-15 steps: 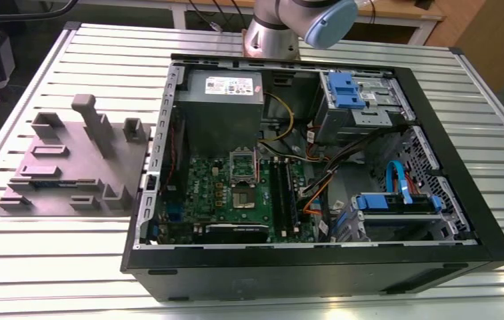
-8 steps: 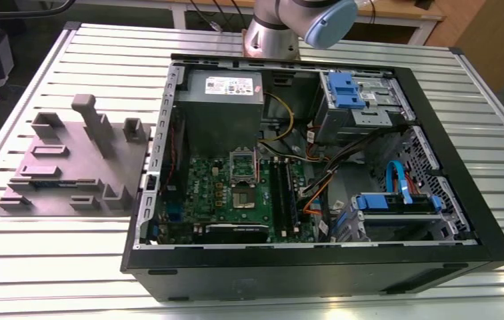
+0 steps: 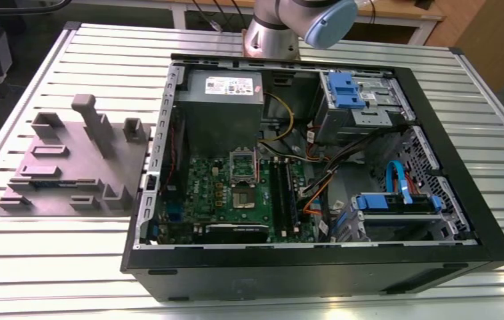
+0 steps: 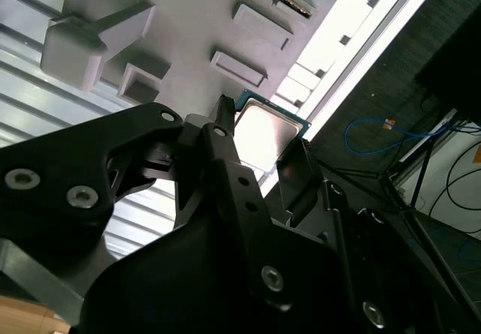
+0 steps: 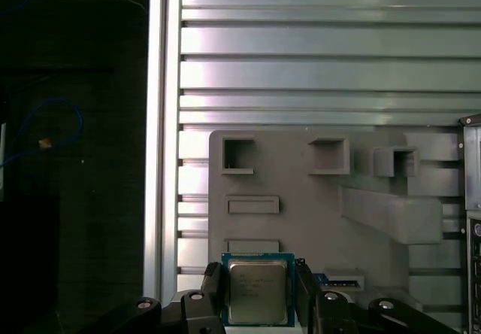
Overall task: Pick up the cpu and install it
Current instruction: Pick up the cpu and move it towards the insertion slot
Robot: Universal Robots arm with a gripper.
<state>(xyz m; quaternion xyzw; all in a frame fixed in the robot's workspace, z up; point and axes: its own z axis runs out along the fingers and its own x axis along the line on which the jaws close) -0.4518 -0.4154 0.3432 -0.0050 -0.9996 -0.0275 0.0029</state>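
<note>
Above the grey fixture [image 5: 301, 183], the fingers [image 5: 213, 289] clamp the cpu [image 5: 258, 290]; its print is unreadable.

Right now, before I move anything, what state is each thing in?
cpu: gripped by two edges, held above the grey holder, metal top facing the first wrist view.
gripper: jaws closed on the cpu.
computer case: lying on its side, side panel off.
socket: looks open and empty.
grey holder: flat on the table.
</note>
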